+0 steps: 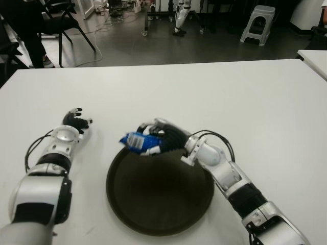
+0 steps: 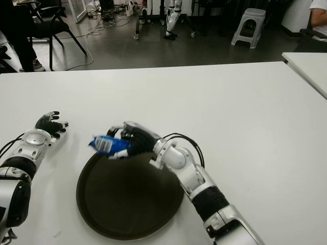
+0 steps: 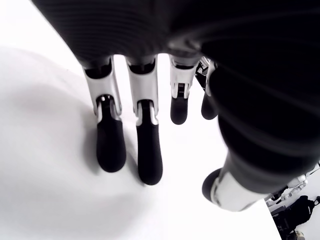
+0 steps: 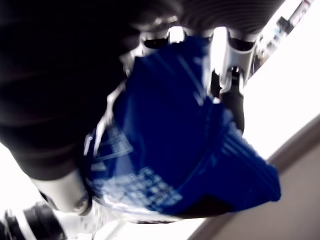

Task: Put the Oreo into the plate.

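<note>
From the head camera's left eye, the Oreo [image 1: 139,142] is a small blue wrapped pack with white print on its end; the print is too small to read. It sits in the right hand [image 1: 162,137], whose dark fingers curl over and under it, above the far rim of the plate [image 1: 122,201], a dark round dish on the white table [image 1: 214,97]. The pack's free end sticks out past the fingers toward the robot's left, over the plate's rim. The left hand [image 1: 75,121] shows to the left of the plate, apart from it.

The right eye gives the same scene: the pack clamped in the right hand at the plate's far rim.

In the left wrist view the left hand's fingers [image 3: 148,150] hang straight and slightly apart over the table, holding nothing.

In the right wrist view the blue wrapper [image 4: 185,150] fills the frame, ridged along one end, with blurred white markings that cannot be read. A finger [image 4: 227,65] presses on its upper side, and the palm backs it.
</note>
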Robot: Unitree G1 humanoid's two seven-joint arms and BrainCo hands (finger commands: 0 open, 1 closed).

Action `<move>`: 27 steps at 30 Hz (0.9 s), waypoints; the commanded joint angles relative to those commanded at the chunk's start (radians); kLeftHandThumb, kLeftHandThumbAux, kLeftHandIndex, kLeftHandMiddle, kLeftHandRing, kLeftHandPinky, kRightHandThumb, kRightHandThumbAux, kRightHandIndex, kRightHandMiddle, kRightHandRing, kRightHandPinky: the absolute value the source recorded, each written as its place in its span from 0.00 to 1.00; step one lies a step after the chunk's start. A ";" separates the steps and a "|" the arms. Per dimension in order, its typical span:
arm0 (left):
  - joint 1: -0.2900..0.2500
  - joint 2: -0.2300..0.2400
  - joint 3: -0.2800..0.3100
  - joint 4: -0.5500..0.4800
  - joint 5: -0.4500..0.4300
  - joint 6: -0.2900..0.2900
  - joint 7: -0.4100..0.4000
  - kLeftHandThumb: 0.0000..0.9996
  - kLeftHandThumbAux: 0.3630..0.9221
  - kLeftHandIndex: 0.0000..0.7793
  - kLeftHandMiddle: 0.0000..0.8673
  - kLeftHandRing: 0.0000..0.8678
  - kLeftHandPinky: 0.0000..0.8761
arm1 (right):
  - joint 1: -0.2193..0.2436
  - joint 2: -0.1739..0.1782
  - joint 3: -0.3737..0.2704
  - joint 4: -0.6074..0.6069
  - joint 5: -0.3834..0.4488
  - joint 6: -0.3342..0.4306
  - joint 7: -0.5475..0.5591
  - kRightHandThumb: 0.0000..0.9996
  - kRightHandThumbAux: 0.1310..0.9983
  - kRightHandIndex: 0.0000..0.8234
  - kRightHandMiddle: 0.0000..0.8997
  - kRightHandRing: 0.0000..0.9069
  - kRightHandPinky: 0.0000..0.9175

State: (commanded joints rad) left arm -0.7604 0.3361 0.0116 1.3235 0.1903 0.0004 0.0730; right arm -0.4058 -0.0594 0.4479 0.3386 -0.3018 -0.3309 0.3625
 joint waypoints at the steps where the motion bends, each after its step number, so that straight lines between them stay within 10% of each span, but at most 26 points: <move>1: 0.000 0.000 -0.001 0.000 0.001 -0.001 0.000 0.19 0.73 0.15 0.16 0.19 0.22 | 0.002 -0.003 0.005 -0.004 -0.006 -0.003 0.002 0.69 0.69 0.53 0.87 0.88 0.86; 27: 0.000 -0.002 0.015 -0.002 -0.013 -0.008 -0.023 0.22 0.79 0.10 0.14 0.18 0.22 | 0.024 -0.036 0.027 -0.013 -0.035 -0.017 0.024 0.69 0.69 0.53 0.87 0.87 0.85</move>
State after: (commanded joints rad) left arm -0.7600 0.3341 0.0265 1.3213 0.1768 -0.0071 0.0497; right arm -0.3821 -0.0952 0.4745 0.3251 -0.3364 -0.3478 0.3869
